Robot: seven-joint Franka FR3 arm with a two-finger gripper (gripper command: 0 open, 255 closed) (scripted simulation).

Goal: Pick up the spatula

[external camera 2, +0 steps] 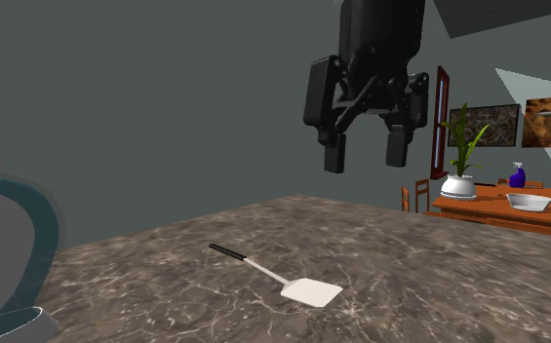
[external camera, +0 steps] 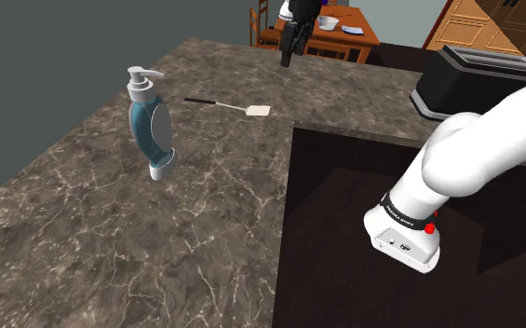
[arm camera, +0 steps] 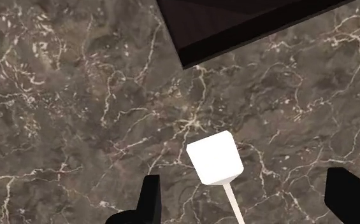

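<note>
The spatula (external camera: 236,106) lies flat on the dark marble counter (external camera: 112,214), with a white blade (external camera 2: 312,291), a pale shaft and a thin black handle (external camera 2: 226,252). My black gripper (external camera 2: 365,151) hangs open well above it, holding nothing. In the shoulder view the gripper (external camera: 289,51) sits high above the far part of the counter. Through the wrist camera the white blade (arm camera: 215,158) lies between my spread fingers (arm camera: 148,200), far below them.
A blue-and-white soap dispenser (external camera: 151,122) stands on the counter toward the shoulder view's left of the spatula. A dark sink recess (external camera: 344,224) opens to the right, with a black toaster (external camera: 479,79) behind it. A wooden table (external camera: 340,35) stands beyond the counter.
</note>
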